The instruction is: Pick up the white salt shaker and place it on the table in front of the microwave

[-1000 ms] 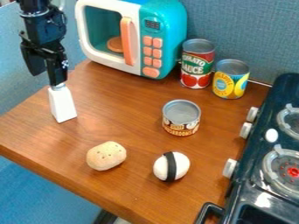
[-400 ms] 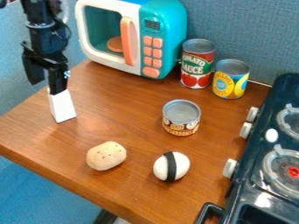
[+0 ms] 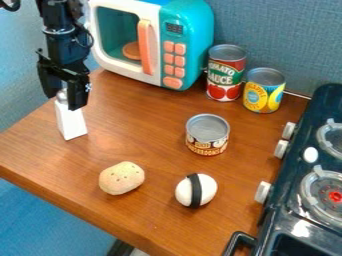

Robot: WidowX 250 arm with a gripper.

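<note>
Where the hand hangs: over the desk's far left, fingers spread wide, at the white shaker's top
White shaker: upright near the left edge
Tan potato: front, left of the black-banded white oval
Short can: mid-desk
Toy microwave: back, beside the red-labelled can

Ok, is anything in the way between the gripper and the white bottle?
Nothing visible: the gripper is right at the top of the white bottle. The potato and the short can both lie clear of the two.
</note>
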